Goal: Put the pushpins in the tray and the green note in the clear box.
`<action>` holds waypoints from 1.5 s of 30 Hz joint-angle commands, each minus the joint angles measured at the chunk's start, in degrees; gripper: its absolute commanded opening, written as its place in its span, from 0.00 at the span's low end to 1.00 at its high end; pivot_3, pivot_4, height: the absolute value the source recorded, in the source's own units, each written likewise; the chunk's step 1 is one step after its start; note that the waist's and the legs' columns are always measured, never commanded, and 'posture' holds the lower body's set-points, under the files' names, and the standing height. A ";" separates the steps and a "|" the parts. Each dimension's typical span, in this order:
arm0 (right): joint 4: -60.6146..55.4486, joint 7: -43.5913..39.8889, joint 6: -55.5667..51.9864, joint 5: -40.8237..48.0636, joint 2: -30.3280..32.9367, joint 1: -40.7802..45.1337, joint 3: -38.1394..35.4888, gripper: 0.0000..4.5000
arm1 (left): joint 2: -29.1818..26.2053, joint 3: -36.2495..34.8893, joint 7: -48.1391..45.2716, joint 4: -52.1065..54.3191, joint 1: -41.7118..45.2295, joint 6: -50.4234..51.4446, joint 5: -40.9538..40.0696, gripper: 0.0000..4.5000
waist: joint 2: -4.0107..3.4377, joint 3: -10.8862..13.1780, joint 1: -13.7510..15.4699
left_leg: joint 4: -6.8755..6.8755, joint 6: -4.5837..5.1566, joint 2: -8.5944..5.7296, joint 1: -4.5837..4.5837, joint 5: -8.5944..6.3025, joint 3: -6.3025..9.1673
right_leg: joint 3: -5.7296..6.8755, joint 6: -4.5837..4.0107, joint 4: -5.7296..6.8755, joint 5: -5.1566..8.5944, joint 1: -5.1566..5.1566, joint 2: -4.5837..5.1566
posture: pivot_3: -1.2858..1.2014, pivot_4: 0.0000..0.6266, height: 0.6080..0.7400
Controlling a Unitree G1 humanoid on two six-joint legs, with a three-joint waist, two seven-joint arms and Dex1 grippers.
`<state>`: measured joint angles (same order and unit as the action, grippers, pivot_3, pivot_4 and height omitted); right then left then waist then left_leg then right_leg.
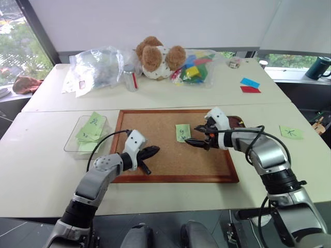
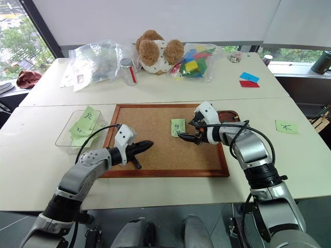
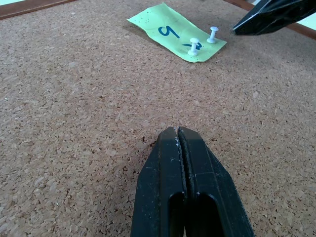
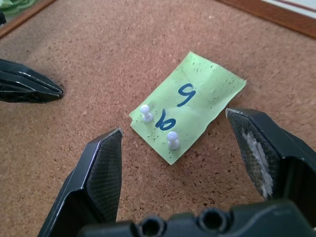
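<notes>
Green note: the green note [image 4: 186, 107] lies on the corkboard [image 1: 155, 129], near the middle. It has a "9" and a "b" on it. One end lifts up a little.
Pushpins: two white pushpins [image 4: 159, 126] stick through one end of the note. They pin it to the board, so I think the note cannot come off until they are pulled out. I see no red one here.
Right gripper: the right gripper [image 4: 173, 148] sits low over the pinned end of the note. Its two black fingers [image 4: 101, 168] are spread wide, one on each side of the pins. It holds nothing. It looks ready to pinch a pin.
Left gripper: the left gripper [image 3: 177, 148] has its fingers pressed tight together, with nothing between them. It hangs over bare cork, apart from the note. It looks like it is waiting and staying out of the way.
Tray: the tray [image 1: 238, 121] is dark red-brown. It sits just past the board's far right corner, behind the right arm, so it is a short trip for a pin.
Clear box: the clear box [image 1: 72, 143] sits just left of the board. Other green notes [image 1: 92, 130] are inside already.
How far along: neither pin is out, and the note is not in the box.
</notes>
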<state>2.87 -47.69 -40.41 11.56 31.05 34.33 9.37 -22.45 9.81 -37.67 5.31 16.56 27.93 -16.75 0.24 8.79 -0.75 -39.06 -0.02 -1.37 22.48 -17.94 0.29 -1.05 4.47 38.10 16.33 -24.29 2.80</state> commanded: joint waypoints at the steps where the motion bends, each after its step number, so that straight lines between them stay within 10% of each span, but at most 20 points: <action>1: 1.22 0.13 2.09 -0.56 -0.83 1.38 0.44 0.81 | -0.61 0.50 -0.21 -1.28 -1.16 1.43 1.10 0.00 | 0.00 0.00 0.00 | 0.00 0.00 0.00 0.00 0.00 0.00 | 0.00 0.00 0.00 0.00 0.00 0.00 | 0.52 0.24 1.00; 6: 2.86 0.14 2.97 -0.66 -1.42 1.79 0.71 0.62 | -0.69 0.36 0.01 -0.68 -1.64 1.64 1.02 0.00 | 0.00 0.00 -0.01 | 0.00 0.00 0.00 0.00 0.00 0.00 | 0.00 0.00 -0.01 0.00 0.00 0.00 | 0.52 0.24 1.00; 12: 3.00 0.02 2.83 -0.75 -1.55 2.09 0.74 0.01 | -0.88 0.20 0.14 -0.38 -1.97 1.76 1.02 0.00 | 0.00 0.00 -0.06 | 0.01 0.00 0.00 0.00 0.00 0.00 | 0.00 0.00 0.00 0.00 0.00 0.00 | 0.52 0.24 1.00; 28: -7.13 1.26 -5.12 3.70 4.15 5.53 -7.59 0.01 | -0.69 1.38 -0.33 -1.30 -2.53 2.51 1.14 0.00 | 0.00 0.00 0.04 | 0.03 0.01 0.00 0.00 -0.01 0.01 | 0.00 0.00 -0.05 0.00 0.01 0.00 | 0.52 0.24 1.00; 45: 31.97 7.82 7.63 -2.31 8.22 13.82 -13.62 0.01 | -0.03 1.75 -0.88 -2.90 -1.45 1.49 1.75 0.00 | -0.11 -0.07 0.01 | 0.02 0.01 -0.01 -0.03 -0.01 -0.02 | 0.00 0.00 -0.07 0.00 0.08 0.02 | 0.52 0.24 1.00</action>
<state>34.28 -39.74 -34.77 9.67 39.33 46.07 -4.14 -22.29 10.05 -38.68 4.65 16.64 27.92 -16.73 0.13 8.72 -0.74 -39.03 0.00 -1.37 22.45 -17.95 0.27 -1.04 4.47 38.04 16.33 -24.20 2.82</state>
